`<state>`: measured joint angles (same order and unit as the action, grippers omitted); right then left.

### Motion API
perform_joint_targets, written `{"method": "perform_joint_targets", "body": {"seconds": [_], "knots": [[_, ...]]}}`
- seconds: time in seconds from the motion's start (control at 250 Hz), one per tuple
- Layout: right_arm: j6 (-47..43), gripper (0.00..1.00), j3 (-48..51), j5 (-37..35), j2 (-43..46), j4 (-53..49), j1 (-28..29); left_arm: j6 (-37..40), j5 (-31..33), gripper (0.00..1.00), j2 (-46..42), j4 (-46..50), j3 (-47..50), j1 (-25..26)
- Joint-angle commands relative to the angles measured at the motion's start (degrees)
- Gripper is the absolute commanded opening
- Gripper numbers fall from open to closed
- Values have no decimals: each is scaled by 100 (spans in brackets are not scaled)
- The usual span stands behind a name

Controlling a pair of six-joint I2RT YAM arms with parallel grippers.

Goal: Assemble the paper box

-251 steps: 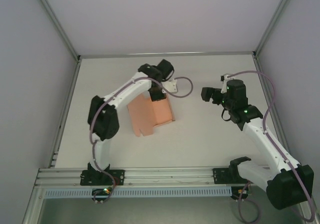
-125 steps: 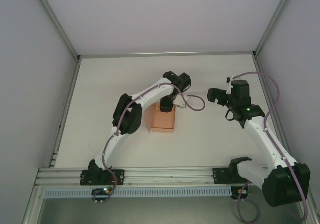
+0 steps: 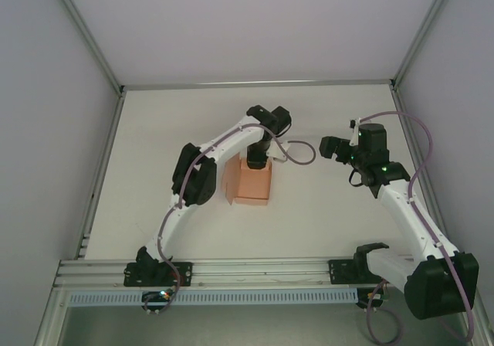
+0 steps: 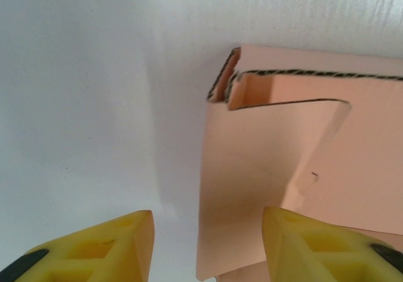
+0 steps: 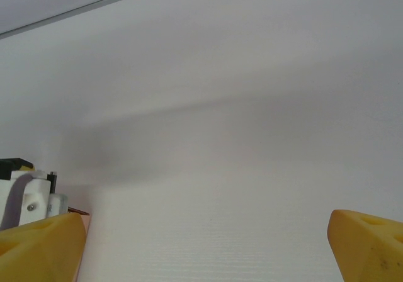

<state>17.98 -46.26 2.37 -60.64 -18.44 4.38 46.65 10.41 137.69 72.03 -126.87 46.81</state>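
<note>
One salmon-pink, thin-card paper box (image 3: 253, 182) sits near the middle of the pale white counter (image 3: 154, 145), partly folded, with a loose side flap (image 3: 229, 189) standing out along its left edge. The left arm's yellow-tipped left gripper (image 3: 258, 159) hangs over the box's far end, pointing down. In the wrist view its jaws stand partly apart and clamp nothing: one of its fingertips (image 4: 116, 244) is over bare counter and the other over pink card, so a panel's edge runs up between them. Further on, a doubled-over wall shows its corrugated rim (image 4: 315, 74). The yellow-tipped right gripper (image 3: 327, 147) sits well apart to the right of the box, jaws spread wide and empty. The step in hand looks like taking hold of a wall or flap to fold it in (a judgement, not a certainty). To do it well, the left gripper should centre the card edge between its jaws before closing, pinch lightly since thin card creases easily, and turn the panel about its scored line rather than drag it. The box is light and unheld, so it may slide; the right gripper could steady the opposite wall.
</note>
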Motion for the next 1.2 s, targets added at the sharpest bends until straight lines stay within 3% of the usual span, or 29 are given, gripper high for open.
{"method": "perform_joint_targets", "body": {"seconds": [0.0, 0.176, 0.308, 0.423, 0.575, 0.703, 0.879, 0.994, 1.194], "knots": [[8, 100, 56, 141, -66, -65, -25, 121, -361, 46, 283, 255, -90, -81], [-7, 100, 83, 210, -89, -20, -35, -30, -307, 30, 537, 2, -89, -198], [4, 100, 82, 250, -146, -20, -34, -190, -392, 0, 571, -188, -92, -251], [-13, 99, 105, 372, -187, 7, -32, -472, -270, 0, 417, -622, 14, -342], [118, 99, 152, 567, -283, -2, 3, -1380, 78, 0, -289, -2132, 645, -521], [401, 100, 70, 621, -533, 18, 379, -2512, 1157, 0, -1038, -3584, 1232, -631], [1404, 100, -82, 655, -1270, 841, 1207, -3742, 1990, 0, -1546, -3599, 1229, -605], [1843, 94, -408, 348, -1840, 1482, 1541, -4384, 2395, 0, -1683, -3405, 1225, -535], [1903, 86, -1189, -193, -2592, 1835, 1866, -4663, 3113, 0, -1685, -3267, 1162, -328]]}}
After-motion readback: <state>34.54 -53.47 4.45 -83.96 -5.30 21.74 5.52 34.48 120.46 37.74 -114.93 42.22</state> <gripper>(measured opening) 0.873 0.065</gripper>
